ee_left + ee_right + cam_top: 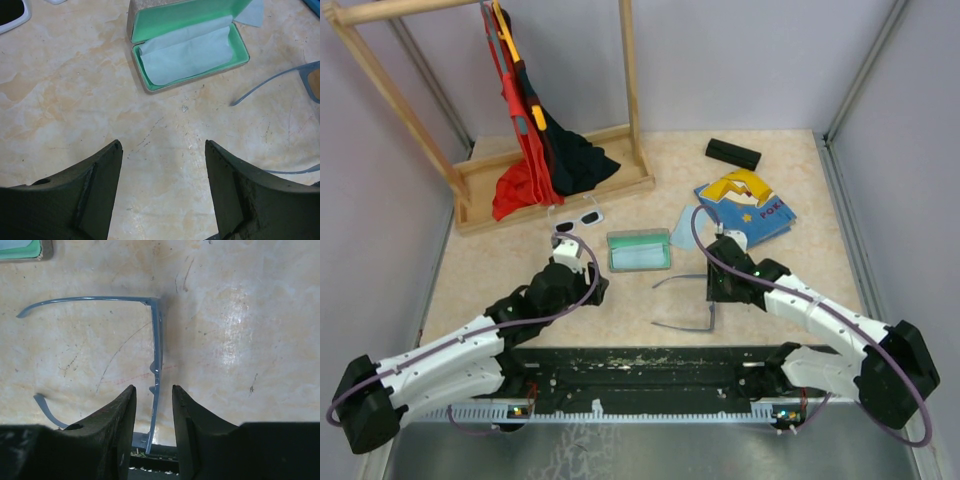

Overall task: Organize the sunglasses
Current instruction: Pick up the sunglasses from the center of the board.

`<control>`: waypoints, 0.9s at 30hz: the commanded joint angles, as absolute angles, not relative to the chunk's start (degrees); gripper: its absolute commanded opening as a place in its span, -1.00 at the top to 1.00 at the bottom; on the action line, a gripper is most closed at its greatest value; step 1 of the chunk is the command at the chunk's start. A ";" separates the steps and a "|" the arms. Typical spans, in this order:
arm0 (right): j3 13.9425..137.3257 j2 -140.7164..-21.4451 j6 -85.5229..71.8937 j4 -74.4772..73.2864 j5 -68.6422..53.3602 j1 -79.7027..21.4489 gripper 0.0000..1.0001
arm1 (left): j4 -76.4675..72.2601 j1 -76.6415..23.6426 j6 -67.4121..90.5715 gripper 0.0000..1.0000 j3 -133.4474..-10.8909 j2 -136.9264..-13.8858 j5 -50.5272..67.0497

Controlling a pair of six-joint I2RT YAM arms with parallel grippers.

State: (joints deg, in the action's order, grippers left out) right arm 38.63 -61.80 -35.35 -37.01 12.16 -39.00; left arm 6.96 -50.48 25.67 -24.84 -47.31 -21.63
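My left gripper hangs spread over bare table, holding nothing. The white sunglasses lie toward the far edge, cut off in the left wrist view. The open case sits mid-table. Toward the near edge lie the wire-framed sunglasses. My right gripper straddles their front, narrowly parted, with gaps either side. One temple is partly hidden.

Right wrist view: the grey wire-framed sunglasses run down between the fingers of my right gripper. The front's lower end shows between them, and the pads do not touch it. The near temple vanishes behind one finger. The green-lined case is clipped at the corner. Left wrist view: the white sunglasses are cut off top-left. From above, my right fingertips hide under the wrist.
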 commanded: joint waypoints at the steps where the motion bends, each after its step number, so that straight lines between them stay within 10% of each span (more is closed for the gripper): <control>1: 38.52 -62.80 -36.94 -37.61 14.31 -39.46 0.31 | 2.91 -50.36 24.98 -0.46 -23.33 -47.25 -21.68; 27: 37.77 -69.21 -35.90 -34.51 13.04 -40.08 0.63 | -0.80 -50.36 23.24 -0.46 -21.36 -49.20 -20.13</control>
State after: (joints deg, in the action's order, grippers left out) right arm 38.24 -68.93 -36.05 -36.36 12.38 -39.33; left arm 1.17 -50.48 23.94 -21.87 -49.04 -20.80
